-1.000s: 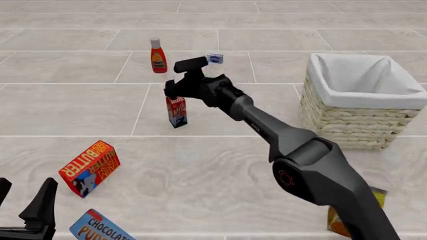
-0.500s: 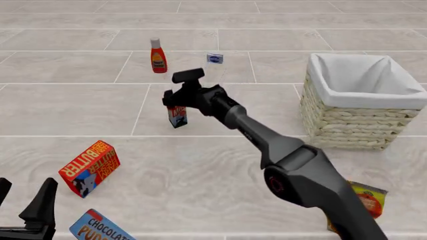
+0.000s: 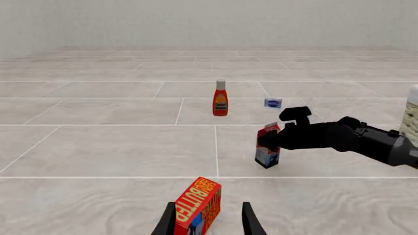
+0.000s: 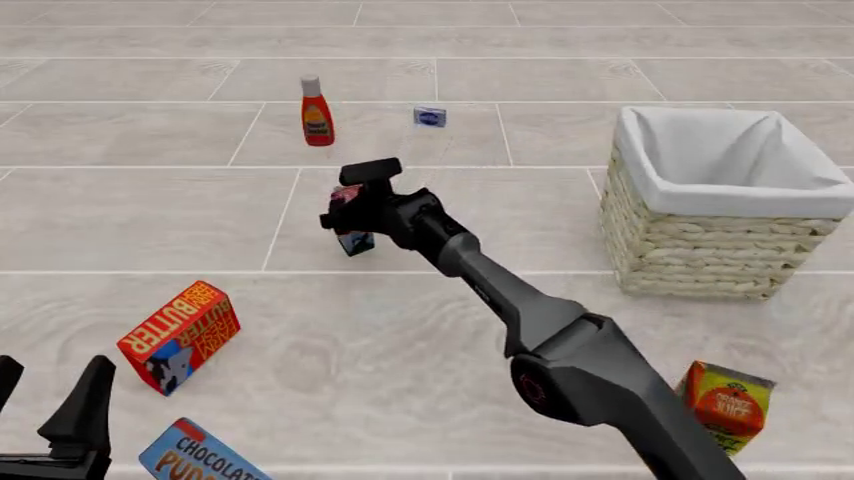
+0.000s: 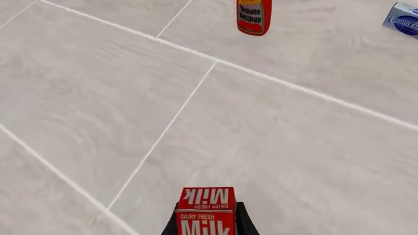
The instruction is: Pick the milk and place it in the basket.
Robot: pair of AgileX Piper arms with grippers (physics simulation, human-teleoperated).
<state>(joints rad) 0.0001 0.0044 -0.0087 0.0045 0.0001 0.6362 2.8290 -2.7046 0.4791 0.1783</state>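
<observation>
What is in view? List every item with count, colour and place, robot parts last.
red and dark gable-top milk carton: one, left of centre, between the right gripper's fingers
cream woven wicker basket with white cloth lining: one, at the right
red ketchup bottle with white cap: one, far left of centre
small white and blue box: one, far centre, right of the ketchup
red BUTTER box: one, near left, tilted
blue chocolate pudding box: one, near left, cut off by the picture's edge
orange juice carton: one, near right
right gripper: black, its fingers on either side of the milk
left gripper: black, near left, nothing between its fingers
</observation>
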